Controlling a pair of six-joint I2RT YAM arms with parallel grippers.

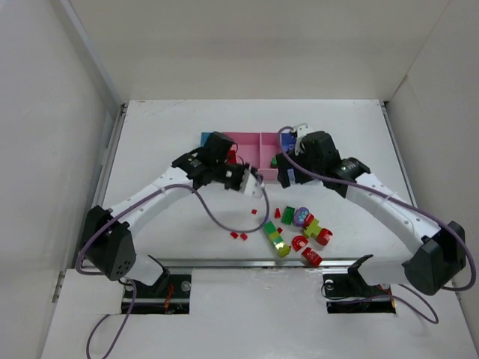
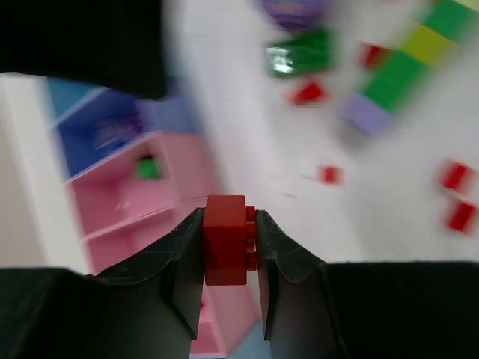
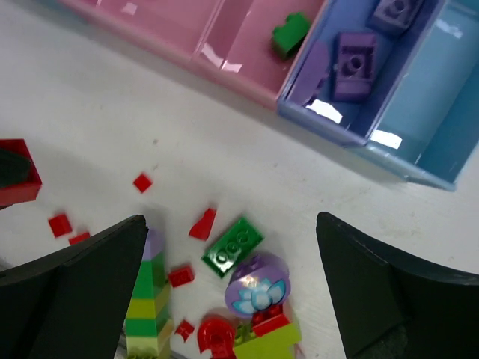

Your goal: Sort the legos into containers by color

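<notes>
My left gripper (image 2: 229,218) is shut on a red brick (image 2: 224,243) and holds it above the table beside the pink bins (image 2: 123,198); in the top view it (image 1: 253,183) is just in front of the container row (image 1: 251,140). My right gripper (image 3: 230,224) is open and empty, above the loose legos: a green brick (image 3: 233,247), a purple round piece (image 3: 257,288), a green and yellow-green stack (image 3: 146,299) and small red pieces (image 3: 203,224). A green brick (image 3: 290,34) lies in a pink bin (image 3: 247,52). Purple bricks (image 3: 353,66) lie in the purple-blue bin (image 3: 314,112).
The lego pile (image 1: 298,228) lies on the table in front of the right arm, with small red pieces (image 1: 239,235) to its left. A light blue end bin (image 3: 441,120) shows nothing inside. White walls enclose the table on three sides.
</notes>
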